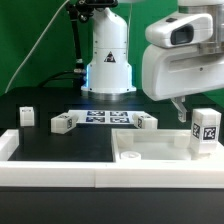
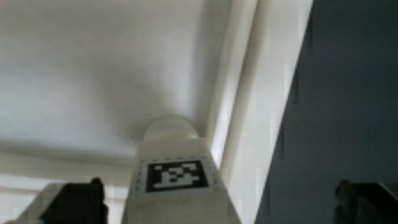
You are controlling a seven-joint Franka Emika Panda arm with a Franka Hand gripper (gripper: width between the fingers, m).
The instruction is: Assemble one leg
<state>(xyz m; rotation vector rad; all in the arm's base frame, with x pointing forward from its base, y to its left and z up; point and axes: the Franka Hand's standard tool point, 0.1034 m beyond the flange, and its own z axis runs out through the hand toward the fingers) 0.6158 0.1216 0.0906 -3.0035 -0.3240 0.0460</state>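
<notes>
We see the gripper [image 2: 217, 196] with jaws spread, pinching nothing. The stubby white plastic tagged leg [image 1: 207, 131] stands upright on the large flat white panel [image 1: 150, 156], at the gripper's four o'clock in the exterior view, likely for fastening.

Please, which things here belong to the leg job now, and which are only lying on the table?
In the job, probably:
- the leg, standing beside the gripper
- the white panel with pockets

Only lying about:
- first spare block
- second spare block
- third spare block
- the marker board
</notes>
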